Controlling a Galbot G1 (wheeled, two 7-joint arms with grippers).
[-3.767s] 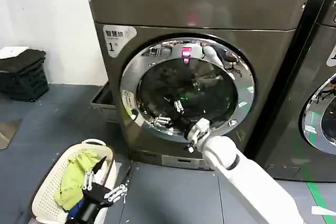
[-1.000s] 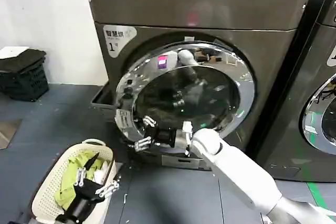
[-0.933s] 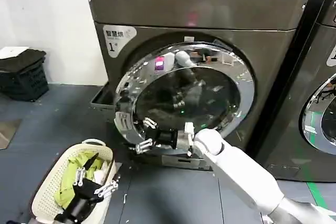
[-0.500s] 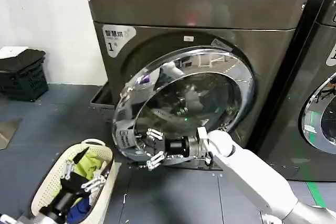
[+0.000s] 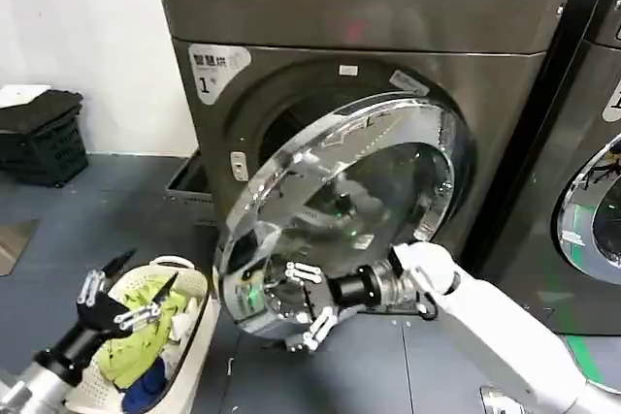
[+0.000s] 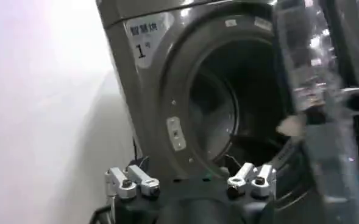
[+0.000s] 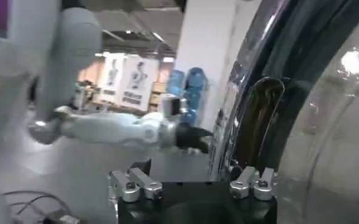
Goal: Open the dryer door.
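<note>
The dryer door (image 5: pixel 291 203), chrome-rimmed with dark glass, stands swung well out from the bronze-grey machine labelled "1" (image 5: pixel 388 7), hinged on its right. The dark drum opening (image 5: pixel 281 128) shows behind it. My right gripper (image 5: pixel 305 300) is at the door's lower rim, open, with its fingers spread against the chrome. In the right wrist view the rim (image 7: pixel 243 115) runs just beside one finger of that gripper (image 7: pixel 191 184). My left gripper (image 5: pixel 120 296) hovers open over the laundry basket, empty. The left wrist view looks past the left gripper (image 6: pixel 190 182) into the drum (image 6: pixel 240 115).
A cream laundry basket (image 5: pixel 197 334) with green clothes sits on the floor at lower left. A darker neighbouring machine (image 5: pixel 592 123) stands to the right. A black crate (image 5: pixel 41 143) stands by the wall at left. A low grey tray (image 5: pixel 186 186) sits beside the machine's base.
The door has swung from shut to partly open, its left edge coming out toward me. My right gripper moved down and outward with the rim. My left gripper drifted left and rose.
</note>
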